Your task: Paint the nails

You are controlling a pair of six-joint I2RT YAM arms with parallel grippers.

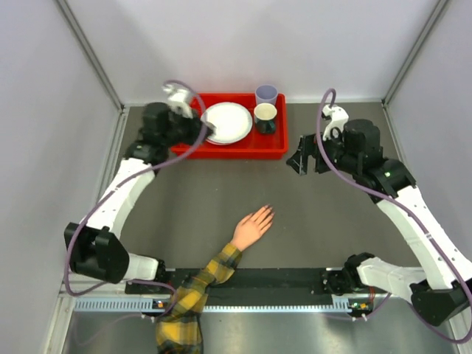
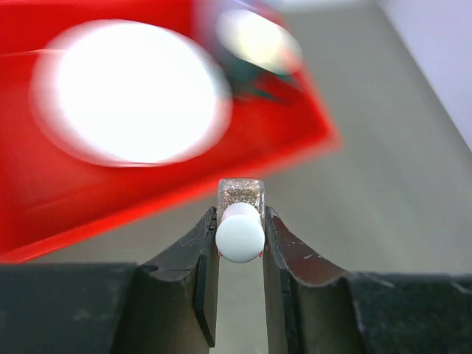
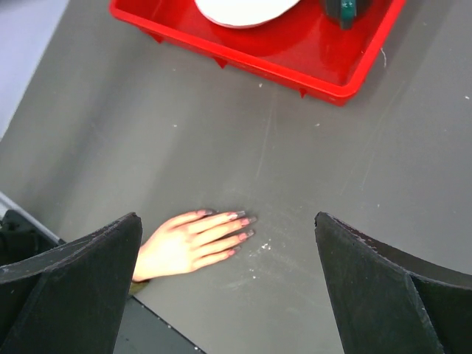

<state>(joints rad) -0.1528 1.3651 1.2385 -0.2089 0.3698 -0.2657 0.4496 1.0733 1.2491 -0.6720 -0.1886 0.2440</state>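
Observation:
A pale peach mannequin hand (image 1: 252, 226) lies flat on the grey table, its arm in a yellow-and-black plaid sleeve (image 1: 199, 284). Its nails (image 3: 242, 221) point toward the red tray and look dark at the tips. My left gripper (image 2: 240, 225) is shut on a small clear glittery bottle (image 2: 240, 193) with a white round cap (image 2: 240, 232), held above the table near the tray's front edge. In the top view this gripper (image 1: 209, 131) hides the bottle. My right gripper (image 3: 227, 218) hangs open high above the hand, nothing between its fingers (image 3: 88, 273).
A red tray (image 1: 243, 151) at the back holds a white plate (image 1: 226, 122), a lavender cup (image 1: 266, 94) and a dark green cup (image 1: 265, 116). White walls close in the table. A black rail (image 1: 280, 279) runs along the near edge.

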